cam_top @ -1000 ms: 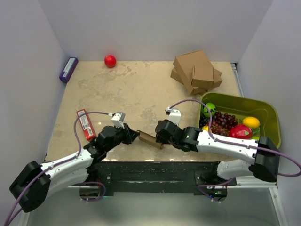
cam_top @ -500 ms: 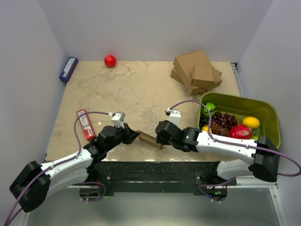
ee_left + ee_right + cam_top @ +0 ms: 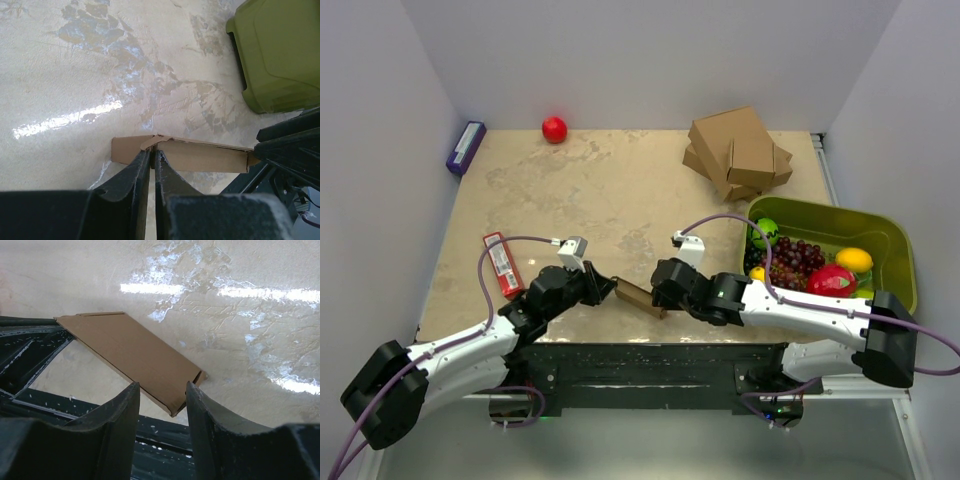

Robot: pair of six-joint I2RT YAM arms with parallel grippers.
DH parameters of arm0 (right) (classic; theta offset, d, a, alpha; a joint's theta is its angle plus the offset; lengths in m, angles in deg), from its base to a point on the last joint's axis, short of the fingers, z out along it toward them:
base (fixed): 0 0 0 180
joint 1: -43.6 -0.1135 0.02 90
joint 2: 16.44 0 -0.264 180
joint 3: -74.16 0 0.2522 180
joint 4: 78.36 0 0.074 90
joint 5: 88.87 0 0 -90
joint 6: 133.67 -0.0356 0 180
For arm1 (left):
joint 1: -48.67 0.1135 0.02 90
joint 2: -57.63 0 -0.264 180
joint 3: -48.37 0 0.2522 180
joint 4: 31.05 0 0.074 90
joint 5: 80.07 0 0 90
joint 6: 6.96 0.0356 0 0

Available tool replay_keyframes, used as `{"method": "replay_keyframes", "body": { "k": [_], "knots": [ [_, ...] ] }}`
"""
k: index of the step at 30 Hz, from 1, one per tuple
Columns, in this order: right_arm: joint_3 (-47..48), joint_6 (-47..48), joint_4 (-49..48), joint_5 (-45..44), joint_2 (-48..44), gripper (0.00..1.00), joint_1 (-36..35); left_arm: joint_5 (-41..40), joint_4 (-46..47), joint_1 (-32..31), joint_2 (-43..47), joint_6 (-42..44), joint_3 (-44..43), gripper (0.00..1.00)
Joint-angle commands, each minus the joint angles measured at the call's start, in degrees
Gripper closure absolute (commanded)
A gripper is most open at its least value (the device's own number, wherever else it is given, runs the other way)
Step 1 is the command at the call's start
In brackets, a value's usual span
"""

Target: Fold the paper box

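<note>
The paper box [image 3: 636,295] is a small flat brown cardboard piece held just above the table's front edge, between my two arms. My left gripper [image 3: 605,290] is shut on it. In the left wrist view the fingertips [image 3: 152,152] pinch a thin edge of the paper box [image 3: 200,156] beside a bent flap. My right gripper [image 3: 660,295] is at the other end. In the right wrist view its jaws [image 3: 162,386] stand apart with the corner of the paper box [image 3: 130,352] between and just beyond the tips. A gap shows beside the right finger.
A stack of bigger cardboard boxes [image 3: 738,152] lies at the back right. A green bin [image 3: 820,212] of fruit stands at the right, close to my right arm. A red ball [image 3: 554,129], a purple box [image 3: 466,146] and a red packet [image 3: 503,264] lie to the left.
My right gripper's jaws have narrowed slightly around the box's end. The left gripper and the box have stayed where they were.
</note>
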Motion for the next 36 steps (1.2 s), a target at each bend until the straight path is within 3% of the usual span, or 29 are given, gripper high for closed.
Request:
{"method": "replay_keyframes", "body": {
  "k": [1,36],
  "knots": [
    [0.7,-1.5,0.5,-1.3,-1.5,0.54,-0.6,-0.4,-1.4,-0.3,-0.5,1.3,-1.5,0.87],
    [-2.0,-1.6,2.9,2.3,3.0,0.72,-2.4,-0.4,-2.0,-0.3,-0.4,1.2,-2.4,0.87]
  ]
}}
